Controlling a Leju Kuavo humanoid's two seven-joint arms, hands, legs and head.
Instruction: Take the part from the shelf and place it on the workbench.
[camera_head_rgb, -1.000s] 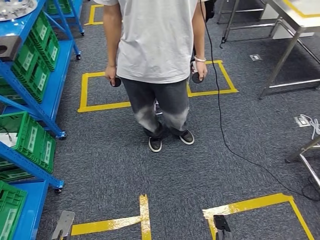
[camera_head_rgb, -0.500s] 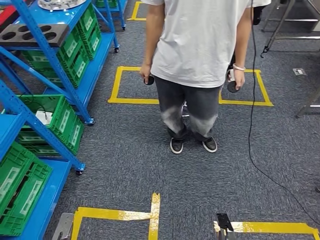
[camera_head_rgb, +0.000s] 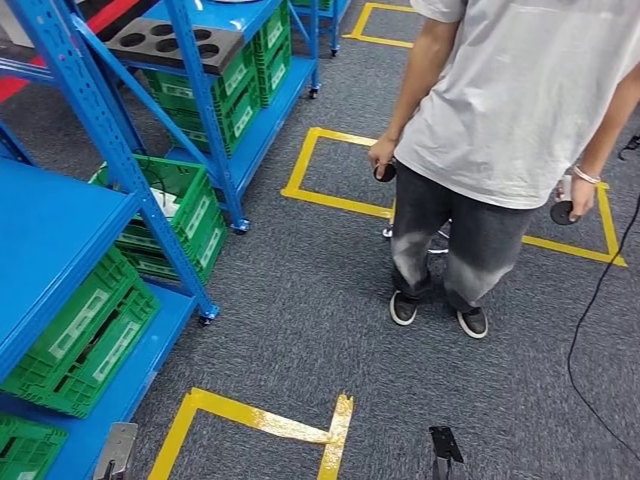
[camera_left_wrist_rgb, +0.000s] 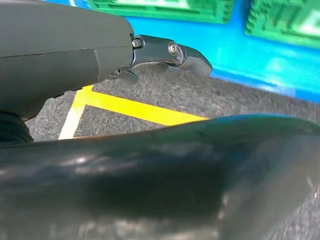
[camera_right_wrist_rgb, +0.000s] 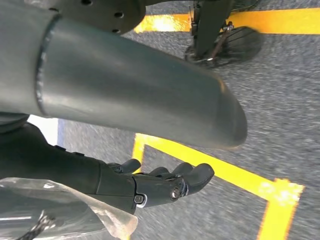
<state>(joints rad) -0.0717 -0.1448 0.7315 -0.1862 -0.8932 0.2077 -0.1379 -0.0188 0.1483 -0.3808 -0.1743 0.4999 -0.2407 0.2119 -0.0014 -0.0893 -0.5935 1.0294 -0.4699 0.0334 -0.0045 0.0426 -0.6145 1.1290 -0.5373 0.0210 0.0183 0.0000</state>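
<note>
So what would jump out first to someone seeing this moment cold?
A person in a pale T-shirt and grey trousers stands on the grey carpet at the upper right, a small dark object in each hand. Blue shelving with green crates fills the left side, and yellow floor tape marks boxes on the carpet.

Blue steel shelf (camera_head_rgb: 113, 165) along the floor's left edge, on castors. Upper tier: dark tray with round holes (camera_head_rgb: 175, 42). Lower tiers: green crates (camera_head_rgb: 83, 335), several side by side; one crate (camera_head_rgb: 170, 200) holds a white item and a black cable. Bare blue shelf board (camera_head_rgb: 45, 240) at near left. Grey carpet floor (camera_head_rgb: 302, 300) carries yellow tape outlines (camera_head_rgb: 256, 425): one rectangle near the front edge, another (camera_head_rgb: 332, 165) further back beside the shelf. A person's shoes (camera_head_rgb: 434, 312) stand on the carpet. Black cable (camera_head_rgb: 596, 300) trails along the floor's right edge.
</note>
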